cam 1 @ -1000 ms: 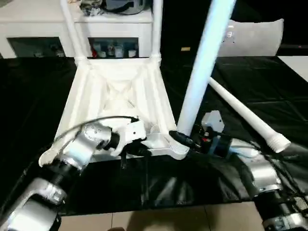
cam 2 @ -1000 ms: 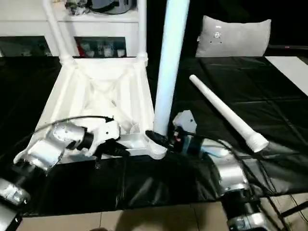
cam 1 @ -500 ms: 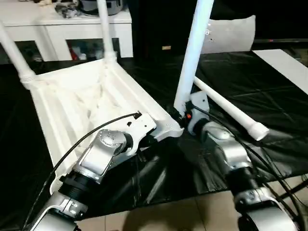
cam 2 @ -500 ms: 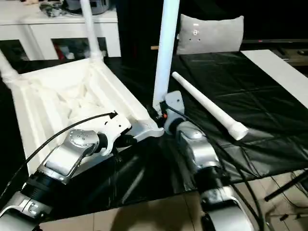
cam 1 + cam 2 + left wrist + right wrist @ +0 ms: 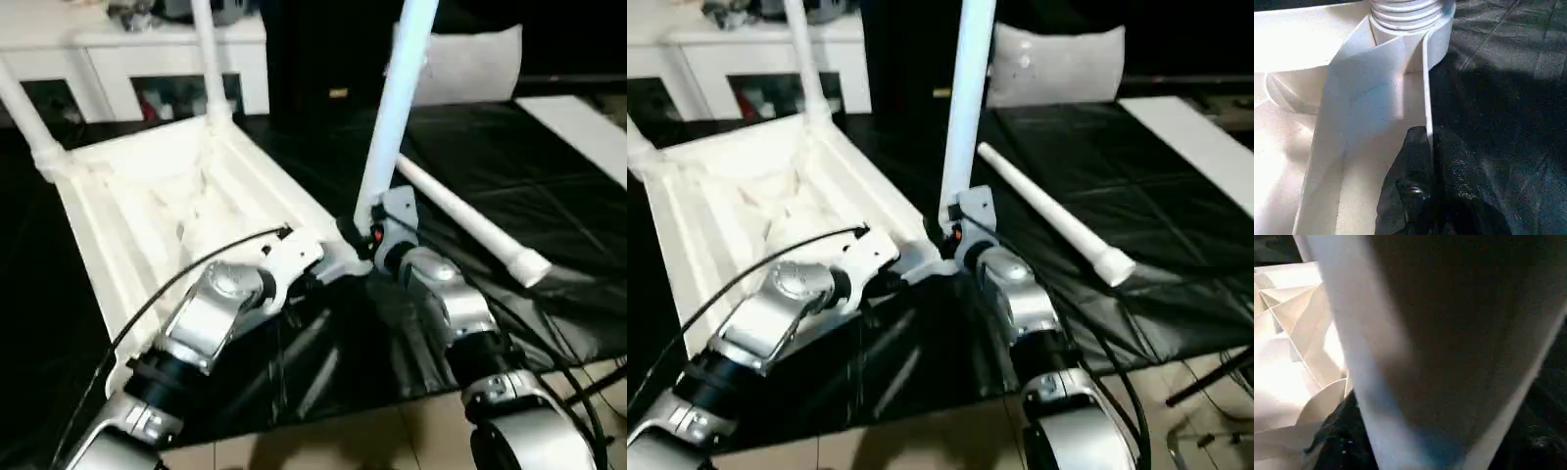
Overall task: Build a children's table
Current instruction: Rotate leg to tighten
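Observation:
The children's table's white tabletop (image 5: 147,206) lies upside down, ribbed underside up, on the black cover. Two white legs (image 5: 211,69) (image 5: 24,108) stand in its far corner sockets. A third leg (image 5: 392,117) stands upright in the near right corner socket, and my right gripper (image 5: 355,235) is at its base; this leg (image 5: 1400,357) looms very close in the right wrist view. My left gripper (image 5: 299,284) is shut on the tabletop's near rim, its black fingers (image 5: 1415,196) pinching the thin white wall (image 5: 1426,98) below the socket. A loose leg (image 5: 470,220) lies to the right.
The black-covered work table (image 5: 549,196) ends close in front of me, with tan floor (image 5: 372,436) below. A white cabinet (image 5: 147,49) stands behind the tabletop, a white pillow (image 5: 470,59) at the back right, and a white board (image 5: 578,122) at the far right.
The whole picture has swung, so the camera moved. The tabletop, the upright leg and both grippers keep their places relative to each other.

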Robot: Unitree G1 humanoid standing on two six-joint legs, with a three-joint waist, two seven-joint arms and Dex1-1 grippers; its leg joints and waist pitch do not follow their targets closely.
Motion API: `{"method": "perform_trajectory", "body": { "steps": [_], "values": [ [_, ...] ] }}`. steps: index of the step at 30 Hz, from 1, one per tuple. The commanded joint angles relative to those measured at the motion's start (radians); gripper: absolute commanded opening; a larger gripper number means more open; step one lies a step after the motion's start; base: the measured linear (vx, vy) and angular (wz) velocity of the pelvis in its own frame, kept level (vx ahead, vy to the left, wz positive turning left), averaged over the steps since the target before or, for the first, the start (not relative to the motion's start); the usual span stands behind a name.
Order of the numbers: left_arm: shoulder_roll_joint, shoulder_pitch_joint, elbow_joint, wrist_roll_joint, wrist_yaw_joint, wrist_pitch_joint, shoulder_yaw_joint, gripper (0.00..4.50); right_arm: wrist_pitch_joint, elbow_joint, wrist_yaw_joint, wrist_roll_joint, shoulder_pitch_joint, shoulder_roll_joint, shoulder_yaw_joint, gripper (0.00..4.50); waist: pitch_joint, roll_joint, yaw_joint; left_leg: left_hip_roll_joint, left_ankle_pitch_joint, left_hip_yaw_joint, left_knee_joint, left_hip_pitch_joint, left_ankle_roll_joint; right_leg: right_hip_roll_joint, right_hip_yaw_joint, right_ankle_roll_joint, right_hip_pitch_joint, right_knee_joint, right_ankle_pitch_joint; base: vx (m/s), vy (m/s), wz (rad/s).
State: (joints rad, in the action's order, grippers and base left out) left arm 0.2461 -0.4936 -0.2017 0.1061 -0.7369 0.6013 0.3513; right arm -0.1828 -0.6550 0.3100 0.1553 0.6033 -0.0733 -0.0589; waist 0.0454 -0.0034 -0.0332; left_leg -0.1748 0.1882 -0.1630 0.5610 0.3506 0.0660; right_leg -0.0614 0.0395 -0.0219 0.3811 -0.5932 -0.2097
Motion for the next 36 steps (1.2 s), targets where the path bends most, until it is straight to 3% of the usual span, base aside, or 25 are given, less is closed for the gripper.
{"method": "perform_trajectory", "body": {
  "steps": [1,5,6,7,10,11,16,18,24,26,29,32,33,35,36],
  "values": [
    [-0.001,-0.004,-0.003,-0.009,-0.036,-0.013,0.041,0.00,-0.063,-0.091,-0.007,-0.020,-0.054,-0.020,0.003,3.28,-0.033,0.008,-0.006,-0.048,0.304,0.014,-0.078,0.003,0.000,-0.076,-0.047,-0.151,-0.023,0.088,-0.288,0.000,0.000,0.00],
    [0.011,-0.017,-0.026,-0.001,-0.040,-0.034,0.036,0.00,-0.037,-0.058,0.025,-0.015,-0.079,-0.036,0.006,3.56,-0.036,0.008,-0.015,-0.048,0.250,0.009,-0.073,0.004,-0.013,-0.076,-0.048,-0.157,-0.026,0.087,-0.240,0.000,0.000,0.00],
    [0.025,-0.026,-0.049,0.006,-0.049,-0.062,0.034,0.00,-0.010,-0.005,0.073,-0.001,-0.118,-0.057,0.007,3.64,-0.035,0.017,-0.020,-0.049,0.219,0.010,-0.073,0.005,-0.018,-0.073,-0.045,-0.167,-0.028,0.081,-0.190,0.000,0.000,0.00],
    [0.025,-0.026,-0.049,0.006,-0.049,-0.062,0.034,0.00,-0.010,-0.005,0.073,-0.001,-0.118,-0.057,0.007,3.73,-0.037,0.016,-0.023,-0.051,0.212,0.008,-0.071,0.001,-0.018,-0.074,-0.046,-0.170,-0.028,0.080,-0.169,0.000,0.000,0.00],
    [0.044,-0.031,-0.069,0.004,-0.075,-0.102,0.038,0.00,0.024,0.061,0.141,0.014,-0.163,-0.086,0.004,4.09,-0.041,0.016,-0.031,-0.050,0.158,0.007,-0.066,0.006,-0.032,-0.072,-0.043,-0.194,-0.037,0.067,-0.057,0.000,0.000,0.00],
    [0.051,-0.031,-0.074,0.002,-0.087,-0.116,0.041,0.00,0.035,0.079,0.164,0.021,-0.175,-0.095,0.005,4.17,-0.039,0.020,-0.031,-0.048,0.157,0.007,-0.066,0.007,-0.039,-0.071,-0.042,-0.198,-0.038,0.069,-0.043,0.000,0.000,0.00],
    [0.121,-0.033,-0.113,-0.001,-0.207,-0.236,0.080,0.00,0.109,0.173,0.372,0.051,-0.235,-0.208,-0.005,4.44,-0.036,0.017,-0.038,-0.047,0.168,0.008,-0.065,0.011,-0.058,-0.073,-0.040,-0.194,-0.044,0.071,-0.090,0.000,0.000,0.00],
    [0.149,-0.039,-0.133,0.000,-0.257,-0.286,0.094,0.00,0.121,0.201,0.457,0.057,-0.245,-0.264,-0.012,4.44,-0.037,0.020,-0.039,-0.050,0.170,0.007,-0.063,0.007,-0.060,-0.076,-0.040,-0.196,-0.041,0.074,-0.127,0.000,0.000,0.00],
    [0.206,-0.044,-0.159,0.013,-0.352,-0.388,0.135,0.00,0.128,0.267,0.635,0.084,-0.250,-0.367,-0.027,4.44,-0.042,0.018,-0.045,-0.050,0.111,0.006,-0.054,0.008,-0.094,-0.075,-0.038,-0.227,-0.048,0.059,-0.007,0.000,0.000,0.00],
    [0.217,-0.043,-0.160,0.014,-0.373,-0.405,0.144,0.00,0.130,0.269,0.669,0.091,-0.244,-0.382,-0.030,4.44,-0.043,0.014,-0.046,-0.050,0.104,0.005,-0.053,0.008,-0.103,-0.074,-0.037,-0.236,-0.049,0.058,0.001,0.000,0.000,0.00],
    [0.232,-0.043,-0.164,0.014,-0.411,-0.444,0.158,0.00,0.145,0.268,0.727,0.090,-0.232,-0.404,-0.044,4.44,-0.044,0.017,-0.054,-0.053,0.109,0.004,-0.051,0.005,-0.103,-0.075,-0.036,-0.246,-0.046,0.055,-0.006,0.000,0.000,0.00],
    [0.244,-0.046,-0.164,0.014,-0.473,-0.497,0.179,0.00,0.183,0.237,0.794,0.052,-0.198,-0.421,-0.084,4.44,-0.045,0.010,-0.056,-0.054,0.114,0.003,-0.051,0.004,-0.097,-0.076,-0.035,-0.249,-0.046,0.053,-0.023,0.000,0.000,0.00],
    [0.246,-0.046,-0.159,0.013,-0.483,-0.501,0.183,0.00,0.183,0.230,0.800,0.052,-0.192,-0.418,-0.086,4.44,-0.044,0.014,-0.057,-0.056,0.118,0.004,-0.051,0.003,-0.094,-0.077,-0.035,-0.251,-0.045,0.052,-0.033,0.000,0.000,0.00],
    [0.247,-0.046,-0.153,0.009,-0.496,-0.506,0.187,0.00,0.181,0.222,0.812,0.055,-0.182,-0.412,-0.090,4.44,-0.045,0.012,-0.057,-0.056,0.119,0.003,-0.051,0.002,-0.093,-0.077,-0.036,-0.253,-0.044,0.051,-0.036,0.000,0.000,0.00],
    [0.247,-0.045,-0.150,0.007,-0.500,-0.509,0.189,0.00,0.179,0.221,0.821,0.060,-0.179,-0.410,-0.092,4.19,-0.046,0.011,-0.059,-0.056,0.114,0.003,-0.049,0.002,-0.093,-0.076,-0.036,-0.255,-0.045,0.050,-0.027,0.000,0.000,0.00]
  ]
}}
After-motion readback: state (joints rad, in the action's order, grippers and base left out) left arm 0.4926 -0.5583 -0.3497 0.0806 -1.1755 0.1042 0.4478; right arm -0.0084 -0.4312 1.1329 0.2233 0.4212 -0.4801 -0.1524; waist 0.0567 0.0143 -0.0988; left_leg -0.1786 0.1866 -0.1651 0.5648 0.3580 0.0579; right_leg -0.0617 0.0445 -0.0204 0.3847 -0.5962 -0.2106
